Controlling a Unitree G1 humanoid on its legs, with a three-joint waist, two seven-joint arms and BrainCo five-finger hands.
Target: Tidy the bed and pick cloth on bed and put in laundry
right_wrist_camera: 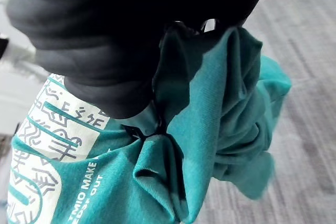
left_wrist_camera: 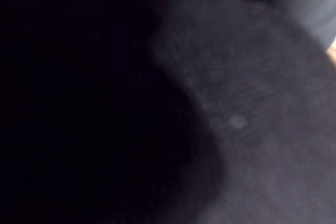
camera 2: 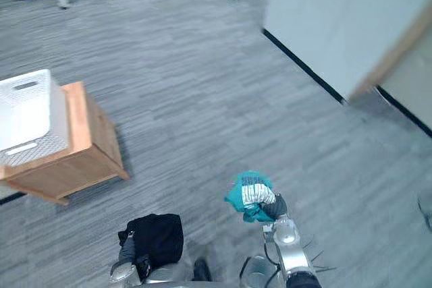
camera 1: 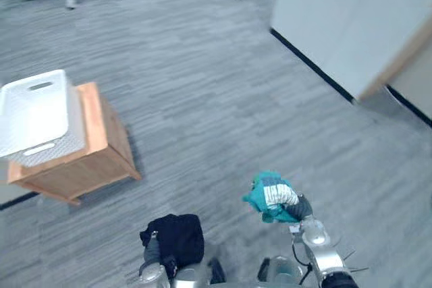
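As the right hand (camera 1: 303, 206) clutches it, teal cloth (camera 1: 268, 197) (bunched) bulges leftward.

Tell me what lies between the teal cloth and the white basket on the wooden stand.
Bare grey carpet, as the left eye view shows, from the teal cloth to the wooden stand under the white basket.

A grey, striped carpet floor (camera 1: 223, 106) runs under a low wooden table (camera 1: 108, 156) at the left and meets a pale wall (camera 1: 337, 11) with dark skirting (camera 1: 307, 62) at the right.
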